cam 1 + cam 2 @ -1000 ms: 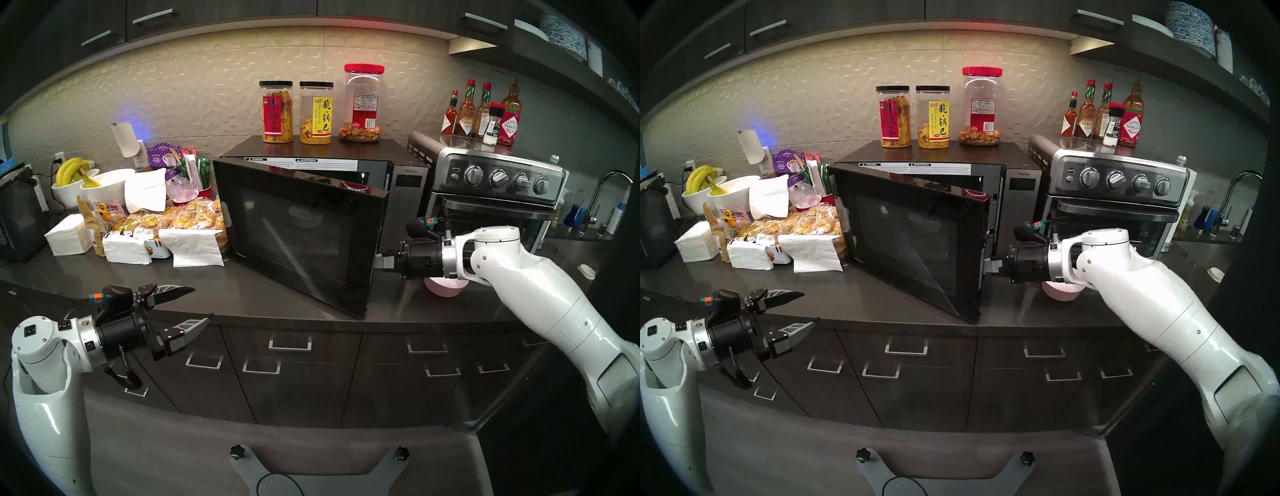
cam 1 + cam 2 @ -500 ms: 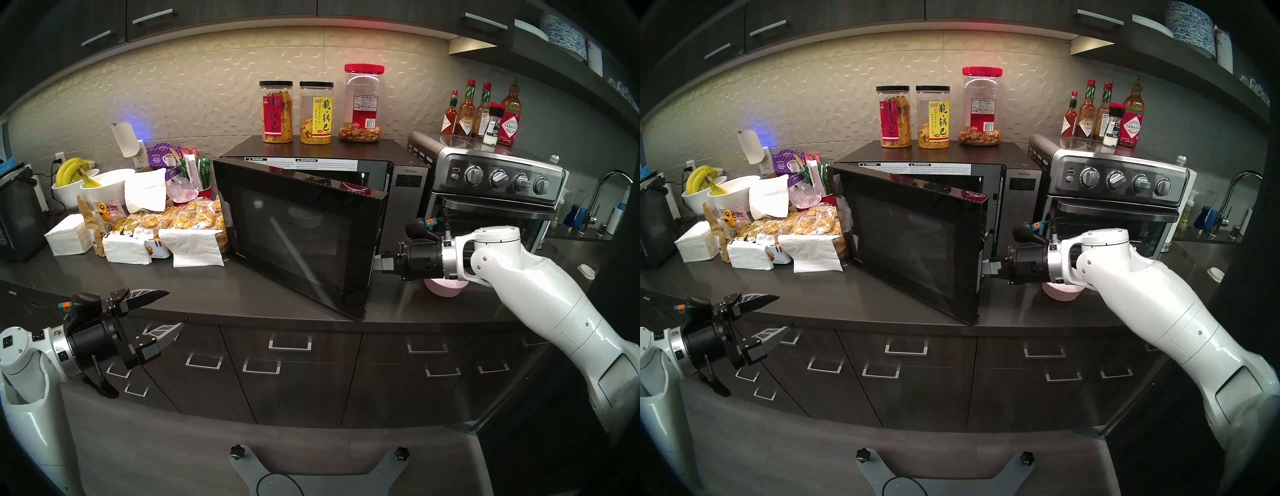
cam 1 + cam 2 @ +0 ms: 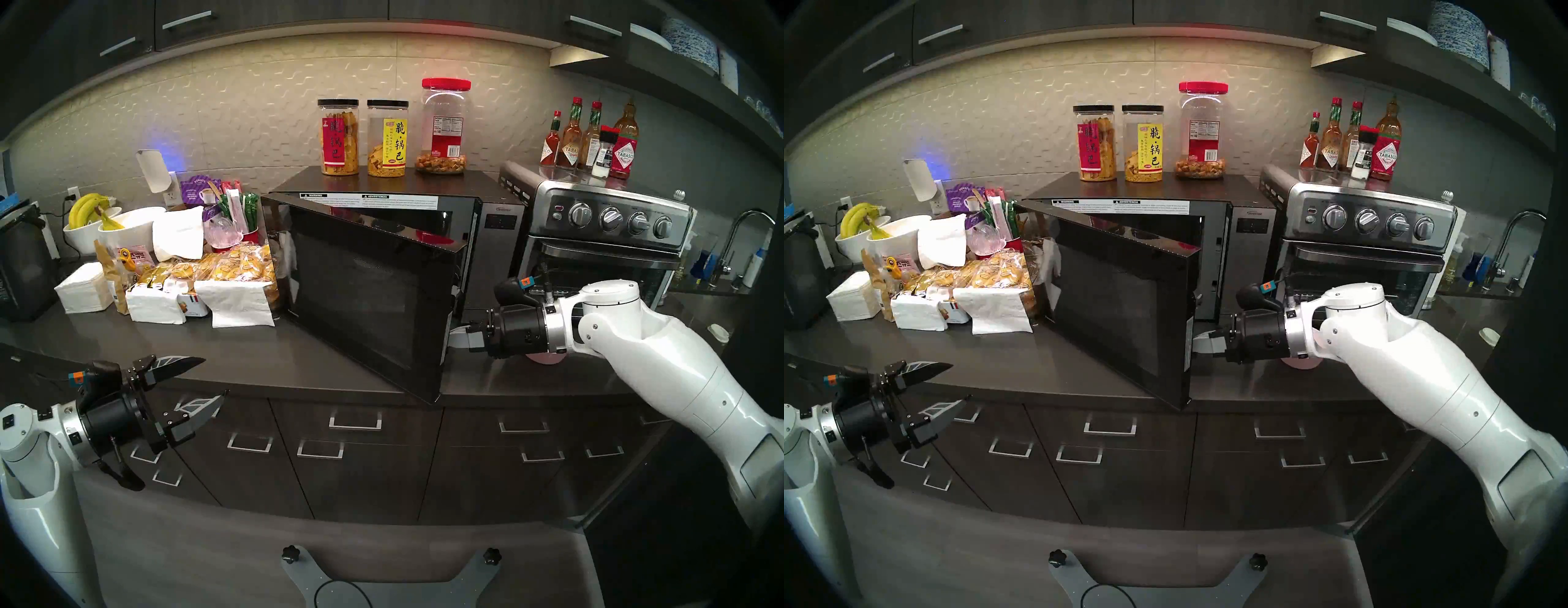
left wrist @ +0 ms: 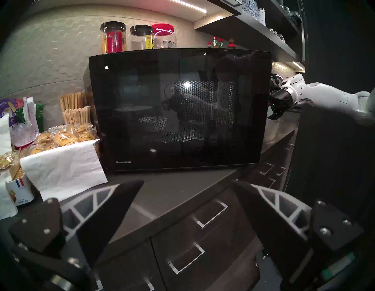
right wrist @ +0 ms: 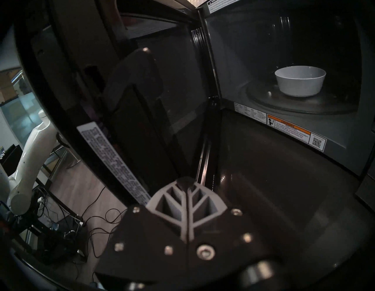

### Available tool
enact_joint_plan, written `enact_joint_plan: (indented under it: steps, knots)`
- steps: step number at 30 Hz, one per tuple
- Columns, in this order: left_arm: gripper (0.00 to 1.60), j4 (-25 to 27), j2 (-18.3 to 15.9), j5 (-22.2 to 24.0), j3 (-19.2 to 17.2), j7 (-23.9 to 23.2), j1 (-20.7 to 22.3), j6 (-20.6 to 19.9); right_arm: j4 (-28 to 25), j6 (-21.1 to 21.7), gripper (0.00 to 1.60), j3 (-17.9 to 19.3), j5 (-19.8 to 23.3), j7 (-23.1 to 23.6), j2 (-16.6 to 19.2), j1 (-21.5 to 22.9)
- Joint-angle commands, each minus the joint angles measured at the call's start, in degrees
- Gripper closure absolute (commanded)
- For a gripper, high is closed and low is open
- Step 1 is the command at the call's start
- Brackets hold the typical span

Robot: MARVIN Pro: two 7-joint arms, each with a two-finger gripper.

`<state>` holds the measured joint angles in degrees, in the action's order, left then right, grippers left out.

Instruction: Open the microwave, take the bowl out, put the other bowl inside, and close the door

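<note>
The microwave [image 3: 494,237] stands on the counter with its black glass door [image 3: 365,297] swung partly open, hinged at its left. The door fills the left wrist view [image 4: 178,109]. My right gripper [image 3: 456,337] is shut and empty, its tips against the inner side of the door's free edge [image 5: 142,101]. The white bowl [image 5: 300,83] sits on the turntable inside. The pink bowl [image 3: 547,360] stands on the counter under my right wrist, mostly hidden. My left gripper [image 3: 214,377] is open and empty at the counter's front edge, left of the door.
A steel toaster oven [image 3: 602,237] stands right of the microwave, sauce bottles [image 3: 589,140] on top. Three jars [image 3: 339,136] stand on the microwave. Snack packs and napkins [image 3: 203,280] and banana bowls [image 3: 106,220] crowd the counter's left. A faucet [image 3: 742,242] is far right.
The door has swung wider open, with my right gripper moving back toward me and left behind its free edge. My left arm drew back to the left, then stayed still.
</note>
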<state>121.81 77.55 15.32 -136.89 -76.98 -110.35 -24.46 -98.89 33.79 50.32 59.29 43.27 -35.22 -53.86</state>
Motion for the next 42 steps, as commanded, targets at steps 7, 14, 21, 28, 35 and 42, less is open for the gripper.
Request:
enact_joint_plan:
  steps: [7,14,21,28,35,42]
  knots:
    - [0.0,0.84,0.01,-0.09,-0.31,-0.2,0.53,0.11,-4.8,-0.12,1.6,-0.54,0.57,1.08,-1.45,-0.56]
    - [0.0,0.83,0.15,-0.31,-0.38,-0.42,0.7,0.07,-7.46,0.56,1.6,-1.04,1.22,-0.06,-2.54,-1.41]
    - [0.0,0.83,0.3,-0.53,-0.44,-0.64,0.86,0.02,-10.02,1.57,1.6,-1.1,1.97,-1.81,-3.32,-1.99]
    - [0.0,0.83,0.44,-0.73,-0.5,-0.84,1.01,-0.02,-11.49,2.02,1.6,-1.3,2.35,-3.7,-4.64,-2.85]
    - [0.0,0.81,0.6,-0.99,-0.58,-1.1,1.21,-0.07,-14.51,3.08,1.6,-2.26,2.12,-7.53,-6.81,-4.2]
    - [0.0,0.8,0.72,-1.17,-0.63,-1.3,1.36,-0.1,-16.97,4.17,1.6,-3.73,1.45,-11.21,-8.94,-4.54]
